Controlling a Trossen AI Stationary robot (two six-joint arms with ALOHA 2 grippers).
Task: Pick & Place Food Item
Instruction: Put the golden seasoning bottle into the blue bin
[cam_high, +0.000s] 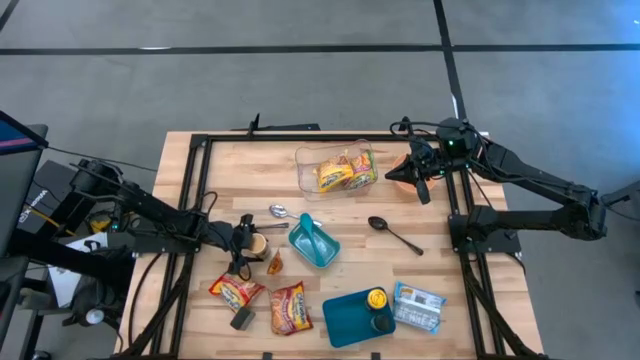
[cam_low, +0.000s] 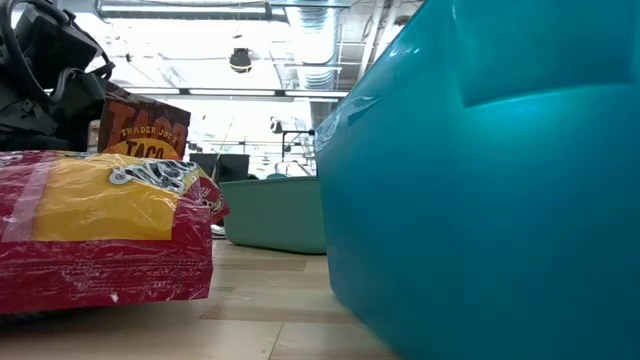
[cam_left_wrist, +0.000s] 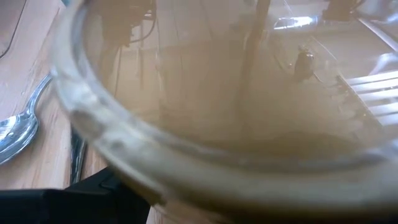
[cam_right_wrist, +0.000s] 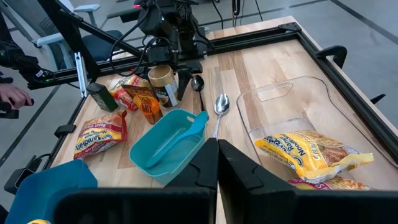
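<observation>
Wooden table (cam_high: 350, 235) | left end effector (cam_high: 243, 240) spread around jar (cam_high: 257, 243) | right end effector (cam_high: 420, 180) closed, empty

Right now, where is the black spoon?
In the high view, the black spoon lies on the table's right half, between the teal scoop dish and the right arm's base, below the clear container.

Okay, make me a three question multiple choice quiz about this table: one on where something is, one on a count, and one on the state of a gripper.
1. Where is the left gripper?
A. at the jar
B. over the clear bin
C. by the black spoon

2. How many yellow noodle packets lie in the clear bin?
A. none
B. two
C. five

3. How do the right gripper's jaws stand?
A. wide open
B. shut on a spoon
C. shut, empty

Answers: 1 A, it is at the jar near the table's left edge. 2 B, two packets show. 3 C, the fingers meet with nothing between.
</observation>
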